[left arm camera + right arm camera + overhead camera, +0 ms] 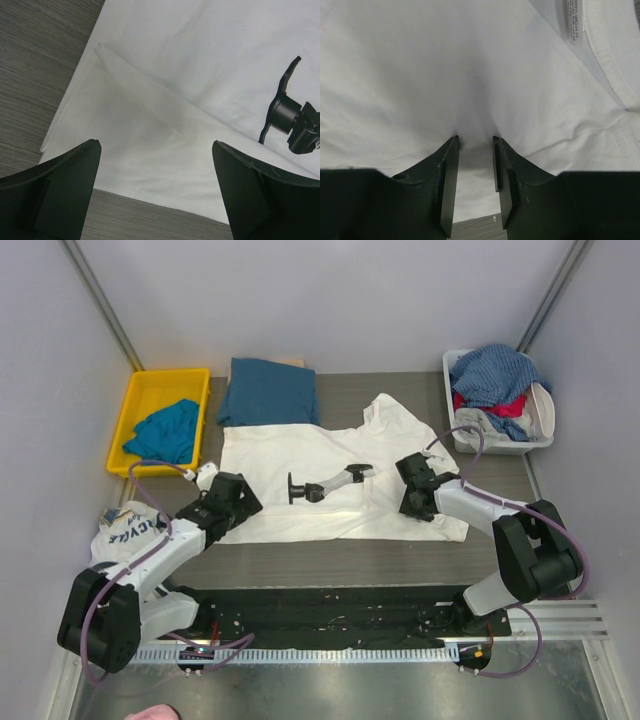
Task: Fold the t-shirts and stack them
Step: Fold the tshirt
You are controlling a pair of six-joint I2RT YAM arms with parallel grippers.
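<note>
A large white t-shirt (300, 455) lies spread flat on the table, with a black graphic (325, 485) on its chest. Behind it a dark blue t-shirt (268, 390) lies folded. My left gripper (243, 502) hovers wide open over the white shirt's near left corner (150, 115), with nothing between its fingers (155, 143). My right gripper (410, 498) stands at the shirt's right side, below the collar. Its jaws are partly open, and their tips (475, 137) press on the white cloth (445, 60). The collar label (572, 20) shows ahead.
A yellow bin (150, 390) at the back left holds a teal garment (165, 430). A white basket (452, 368) at the back right is piled with clothes (495, 375). A white printed cloth (125, 525) lies by the left arm.
</note>
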